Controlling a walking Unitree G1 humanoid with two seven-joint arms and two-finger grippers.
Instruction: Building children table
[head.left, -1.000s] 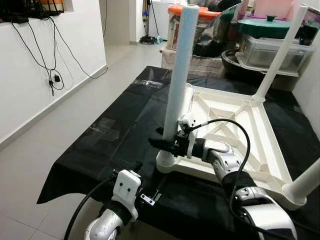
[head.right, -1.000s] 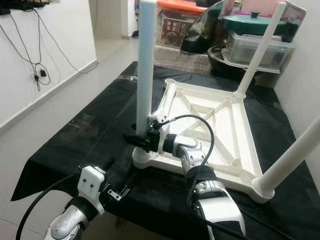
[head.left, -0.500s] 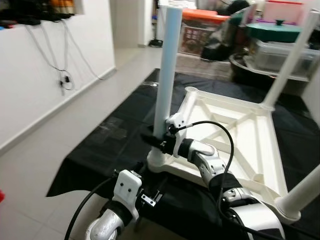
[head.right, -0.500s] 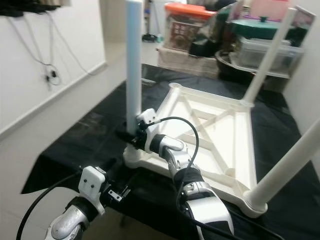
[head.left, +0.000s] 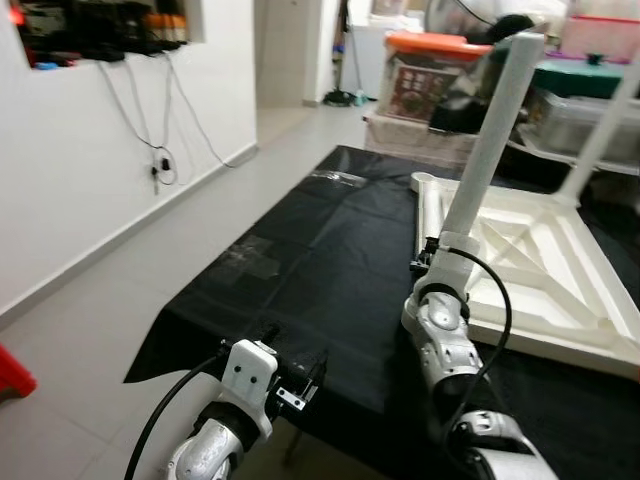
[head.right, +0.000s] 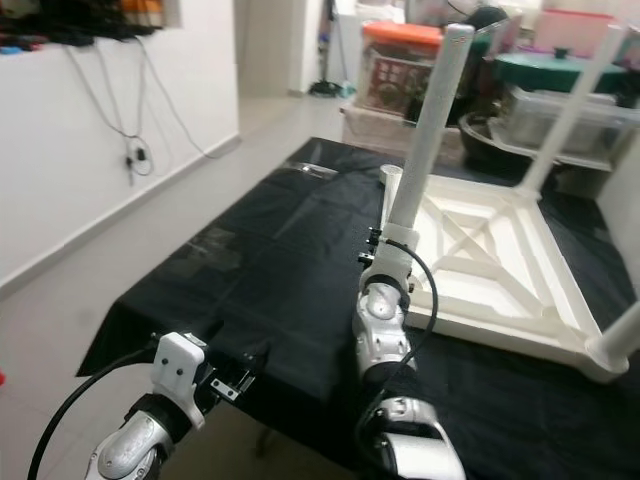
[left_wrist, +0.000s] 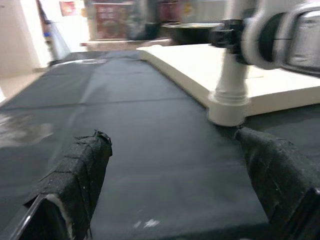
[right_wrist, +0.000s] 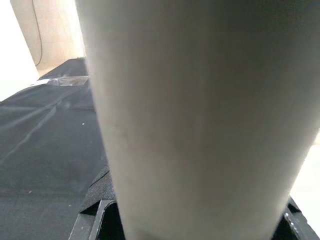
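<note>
An upturned white children's table top (head.left: 545, 275) lies on a black cloth (head.left: 300, 250). A white table leg (head.left: 490, 130) stands in its near left corner socket. My right gripper (head.left: 438, 252) is shut around that leg just above the socket; in the right wrist view the table leg (right_wrist: 195, 115) fills the space between the black fingers (right_wrist: 95, 212). My left gripper (head.left: 300, 382) hovers low over the cloth's front edge, open, with nothing between its fingers (left_wrist: 82, 170). In its wrist view the leg's socket (left_wrist: 227, 102) stands ahead. Two more legs (head.right: 568, 110) (head.right: 620, 340) stand at other corners.
Storage boxes, one with an orange lid (head.left: 428, 72), are stacked behind the table top. A white wall with hanging cables (head.left: 158, 160) runs along the left. Pale tiled floor (head.left: 110, 290) lies left of the cloth. A red object (head.left: 10, 372) sits at the lower left.
The camera has swung left, so the table top now sits further right in the picture. My right gripper stays closed on the leg; the left arm keeps its place.
</note>
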